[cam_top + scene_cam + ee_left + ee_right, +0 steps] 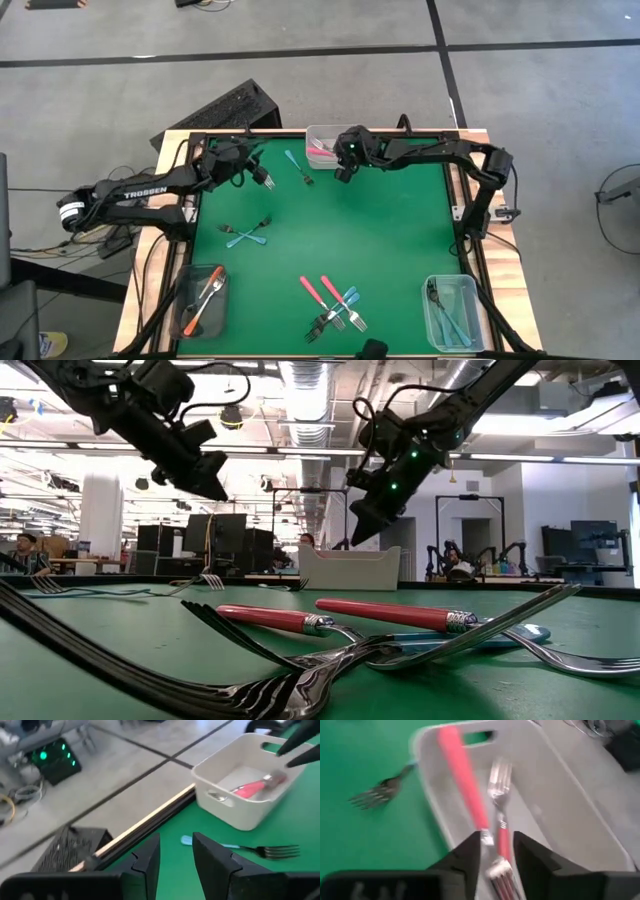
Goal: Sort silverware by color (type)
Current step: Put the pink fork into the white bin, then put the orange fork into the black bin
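Overhead, right tool [343,175] — fingers apart — above tub [313,133]; left tool [175,855] gapes, empty.

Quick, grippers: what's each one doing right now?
Left gripper: open, empty, above the mat's far left.
Right gripper: open over the white tub, pink fork just below.

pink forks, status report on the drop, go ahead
Right end effector open over white tub, pink fork dropping in. Left end effector open, empty, by teal fork. Nothing in the way.
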